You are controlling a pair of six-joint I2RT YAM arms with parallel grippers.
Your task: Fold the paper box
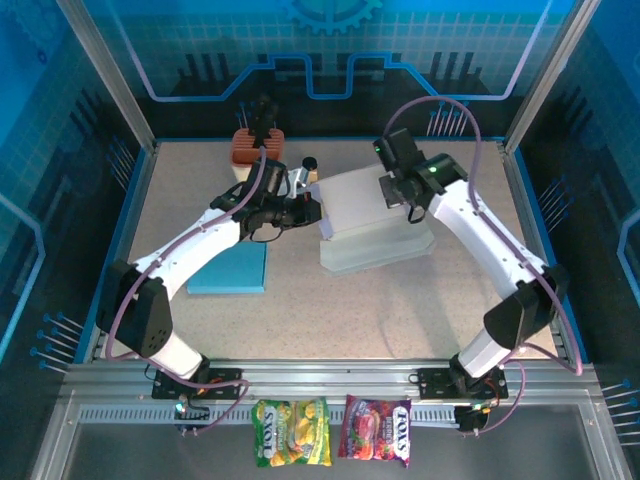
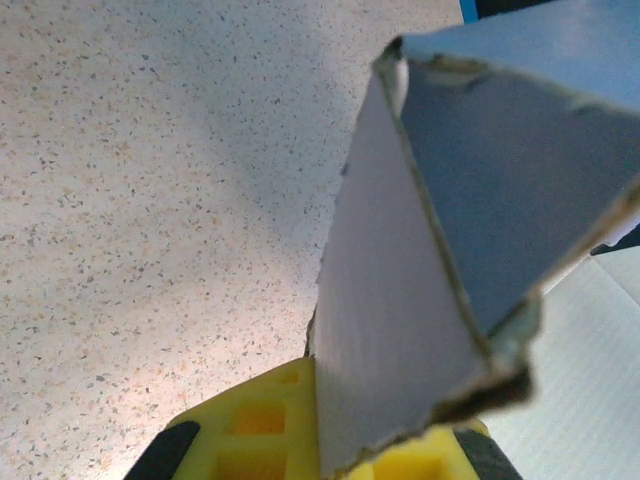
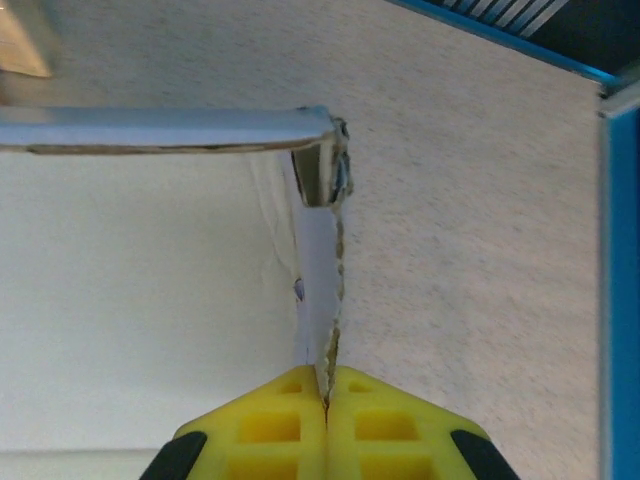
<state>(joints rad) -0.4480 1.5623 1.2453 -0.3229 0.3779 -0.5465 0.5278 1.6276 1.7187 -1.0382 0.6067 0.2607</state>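
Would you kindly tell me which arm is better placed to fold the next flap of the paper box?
Probably the right. The right pincer is shut on the thin edge of a flap, free to swing it. The left pincer clamps a corner of the box, better suited to steadying.

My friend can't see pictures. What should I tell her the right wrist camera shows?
The right gripper, its yellow fingers pinched shut, holds the thin edge of a paper box flap that rises to a corner, where another panel runs off left. Behind is a speckled table, with a blue panel along the right edge.
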